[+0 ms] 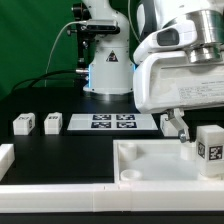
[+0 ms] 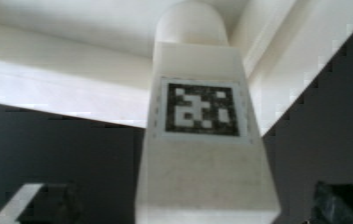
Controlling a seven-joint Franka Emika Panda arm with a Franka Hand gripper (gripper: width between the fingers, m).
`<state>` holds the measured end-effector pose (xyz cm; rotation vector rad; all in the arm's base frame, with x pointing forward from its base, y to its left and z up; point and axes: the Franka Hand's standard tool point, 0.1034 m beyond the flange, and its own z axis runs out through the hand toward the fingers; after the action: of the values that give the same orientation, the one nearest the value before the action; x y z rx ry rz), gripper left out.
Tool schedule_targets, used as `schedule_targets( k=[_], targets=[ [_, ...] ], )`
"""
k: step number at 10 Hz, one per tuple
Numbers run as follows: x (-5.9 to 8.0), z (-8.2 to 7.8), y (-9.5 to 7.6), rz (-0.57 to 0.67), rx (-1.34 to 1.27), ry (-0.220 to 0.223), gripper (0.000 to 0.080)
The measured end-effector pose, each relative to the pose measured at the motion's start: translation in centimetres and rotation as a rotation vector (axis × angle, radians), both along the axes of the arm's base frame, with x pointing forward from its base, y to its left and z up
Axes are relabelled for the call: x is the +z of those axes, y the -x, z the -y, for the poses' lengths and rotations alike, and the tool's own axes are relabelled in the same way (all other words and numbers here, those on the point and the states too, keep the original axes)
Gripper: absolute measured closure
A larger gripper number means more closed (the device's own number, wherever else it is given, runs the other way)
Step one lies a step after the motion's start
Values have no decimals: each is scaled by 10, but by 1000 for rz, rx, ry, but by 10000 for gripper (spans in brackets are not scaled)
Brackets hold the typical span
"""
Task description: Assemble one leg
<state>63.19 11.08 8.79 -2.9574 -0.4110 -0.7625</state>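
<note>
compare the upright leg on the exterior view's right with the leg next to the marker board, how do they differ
Pose: the right leg stands upright; the leg by the marker board sits low, seemingly on its side.
Place: the right leg is at the white tray; the other rests on the black table beside the marker board.
Reach: the end effector is close to the right leg, far from the other.
Both are white with a black-and-white tag.
</note>
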Motion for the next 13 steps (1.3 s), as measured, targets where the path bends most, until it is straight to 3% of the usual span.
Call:
schedule_targets(
  k=[1,3,6,7,12,13],
  targets=[
    [-4,-2,4,-48,4,3,150],
    [-4,-9,11,-304,24,26,150],
    [3,-1,5,-577,39,57,150],
    [3,0,-3,-570,36,54,150],
    [-1,-2,-3,-558,35,53,150],
    [-4,-2,-3,-560,35,53,277]
  ],
)
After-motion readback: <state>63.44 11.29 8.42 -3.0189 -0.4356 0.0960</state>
